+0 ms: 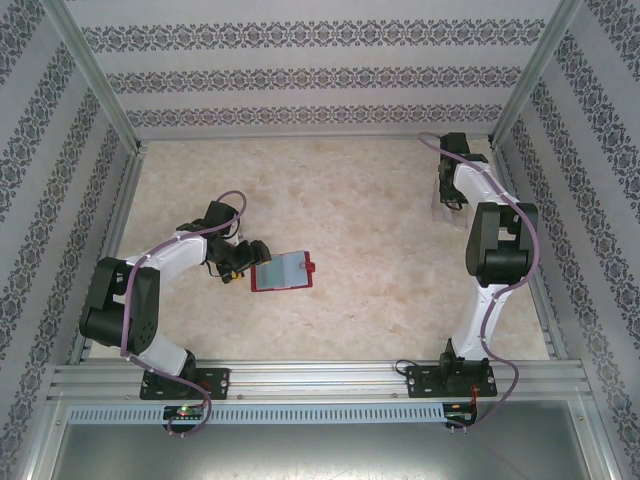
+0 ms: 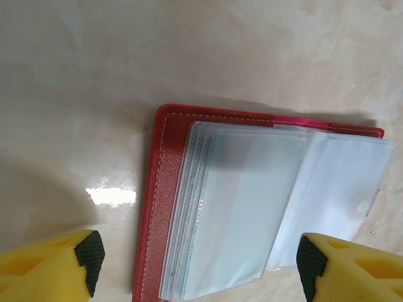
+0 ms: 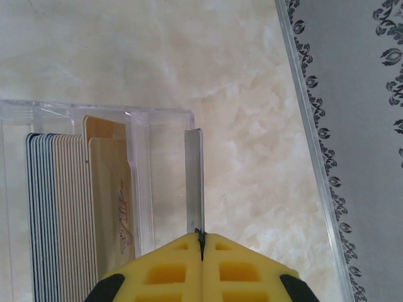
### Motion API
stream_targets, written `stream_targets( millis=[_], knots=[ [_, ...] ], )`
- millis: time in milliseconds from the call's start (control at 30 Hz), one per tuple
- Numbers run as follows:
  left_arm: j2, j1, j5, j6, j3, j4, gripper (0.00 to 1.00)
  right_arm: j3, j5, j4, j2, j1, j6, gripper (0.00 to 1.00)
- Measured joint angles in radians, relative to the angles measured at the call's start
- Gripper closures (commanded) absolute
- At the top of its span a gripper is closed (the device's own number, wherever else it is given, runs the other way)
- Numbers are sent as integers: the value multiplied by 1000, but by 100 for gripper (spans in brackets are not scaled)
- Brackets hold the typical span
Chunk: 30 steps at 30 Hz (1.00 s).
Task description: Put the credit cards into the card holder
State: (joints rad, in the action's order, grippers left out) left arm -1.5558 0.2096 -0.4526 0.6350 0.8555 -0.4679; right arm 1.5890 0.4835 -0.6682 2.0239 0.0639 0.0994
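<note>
We hold one credit card (image 3: 194,182) beside the card holder (image 3: 164,119), at the tabletop's (image 1: 350,190) far right corner.
Our right gripper (image 3: 201,236) clenches the card edge-on, its long axis pointing straight ahead, against the holder's right wall; our left gripper (image 2: 198,258) hangs released over the red wallet (image 2: 165,189).

Clear plastic card holder box (image 3: 94,112) runs off frame at left and bottom; thin grey card's (image 3: 194,182) lower end hidden between the right hand's (image 3: 200,236) yellow fingers (image 3: 164,264).
</note>
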Motion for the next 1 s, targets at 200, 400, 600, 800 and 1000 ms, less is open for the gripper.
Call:
stream_targets(
  millis=[200,400,600,800,1000],
  knots=[
    [0,0,0,0,0,0,18,0,-12,-4,-2,0,3,100],
    [5,0,0,0,0,-1,18,0,-52,-5,-35,0,7,100],
    [5,0,0,0,0,-3,18,4,-68,-7,-37,13,17,80],
    [5,0,0,-1,0,-4,18,4,-83,-10,-26,19,34,77],
    [5,0,0,-1,0,-4,18,4,-122,-10,-14,31,52,77]
  ],
)
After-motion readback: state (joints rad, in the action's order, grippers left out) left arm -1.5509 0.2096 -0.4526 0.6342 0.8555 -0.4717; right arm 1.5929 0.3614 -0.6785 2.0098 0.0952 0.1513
